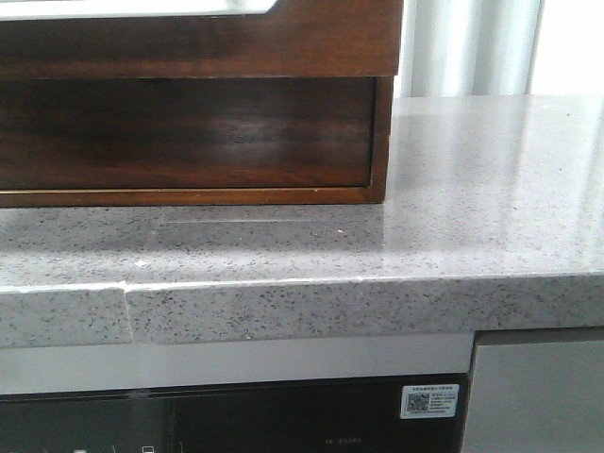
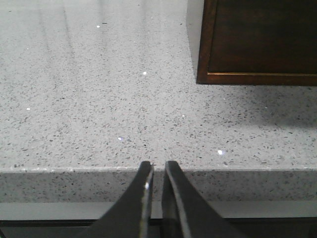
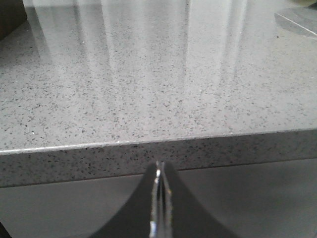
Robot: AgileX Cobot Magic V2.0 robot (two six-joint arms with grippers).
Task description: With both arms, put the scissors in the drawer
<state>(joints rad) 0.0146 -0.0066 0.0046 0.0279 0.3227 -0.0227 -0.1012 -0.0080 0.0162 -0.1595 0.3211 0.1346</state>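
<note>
The drawer [image 1: 189,132] is a dark glossy wooden front, pushed in flush inside its lighter cabinet frame [image 1: 382,142] at the back left of the counter. In the left wrist view one corner of the drawer [image 2: 262,39] also shows. The scissors are out of view in every frame. Neither arm appears in the front view. My left gripper [image 2: 158,166] hangs just off the counter's front edge, its fingers nearly together with only a thin slit and nothing between them. My right gripper [image 3: 159,164] is also below the counter edge, fingers pressed together and empty.
A grey speckled stone countertop [image 1: 472,189] runs across the scene, with a seam [image 1: 125,302] in its front edge. Below it sits a dark appliance front with a QR sticker [image 1: 429,401]. A white object [image 1: 142,8] rests on top of the cabinet.
</note>
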